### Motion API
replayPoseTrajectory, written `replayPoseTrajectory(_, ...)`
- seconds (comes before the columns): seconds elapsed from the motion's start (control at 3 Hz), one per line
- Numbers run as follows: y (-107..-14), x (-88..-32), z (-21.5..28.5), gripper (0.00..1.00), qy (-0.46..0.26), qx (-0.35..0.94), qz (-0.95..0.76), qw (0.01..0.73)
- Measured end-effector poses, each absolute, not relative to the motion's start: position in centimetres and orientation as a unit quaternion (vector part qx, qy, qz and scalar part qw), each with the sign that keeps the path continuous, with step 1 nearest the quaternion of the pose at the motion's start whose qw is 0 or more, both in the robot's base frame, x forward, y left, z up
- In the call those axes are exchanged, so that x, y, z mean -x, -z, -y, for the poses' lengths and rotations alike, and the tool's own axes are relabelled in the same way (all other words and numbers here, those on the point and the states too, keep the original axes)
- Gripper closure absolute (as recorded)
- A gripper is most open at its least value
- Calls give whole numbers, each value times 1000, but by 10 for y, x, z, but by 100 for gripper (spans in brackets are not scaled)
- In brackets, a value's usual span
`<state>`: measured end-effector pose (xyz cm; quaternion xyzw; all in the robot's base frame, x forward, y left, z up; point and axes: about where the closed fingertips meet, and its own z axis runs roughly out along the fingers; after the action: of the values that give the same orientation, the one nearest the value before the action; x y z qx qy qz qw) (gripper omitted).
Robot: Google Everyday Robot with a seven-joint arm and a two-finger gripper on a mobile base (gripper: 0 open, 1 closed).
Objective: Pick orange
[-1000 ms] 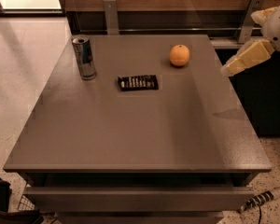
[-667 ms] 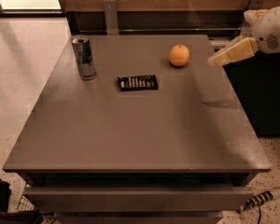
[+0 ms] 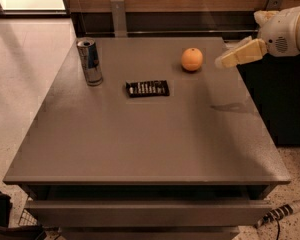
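The orange (image 3: pixel 192 59) is a small round fruit with a dark stem dimple. It sits on the grey table (image 3: pixel 145 134) toward the far right. My gripper (image 3: pixel 224 61) comes in from the right on a white arm, its cream-coloured fingers pointing left. It hovers above the table just right of the orange, apart from it and holding nothing.
A silver and blue drink can (image 3: pixel 90 62) stands upright at the far left of the table. A flat black packet with white markings (image 3: pixel 147 88) lies between the can and the orange. A dark wall ledge runs behind the table. Tiled floor lies to the left.
My gripper has moved left, from beyond the table's right edge to close beside the orange. The orange, can and packet have not moved.
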<state>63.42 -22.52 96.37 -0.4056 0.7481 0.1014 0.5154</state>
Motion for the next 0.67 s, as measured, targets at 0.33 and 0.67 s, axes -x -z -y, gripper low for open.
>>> replayPoseTrajectory(0.33,-944,-656,213,0,-130,403,-747,513)
replayPoseTrajectory(0.67,-915,-687,194,0,-172,400,-744,507)
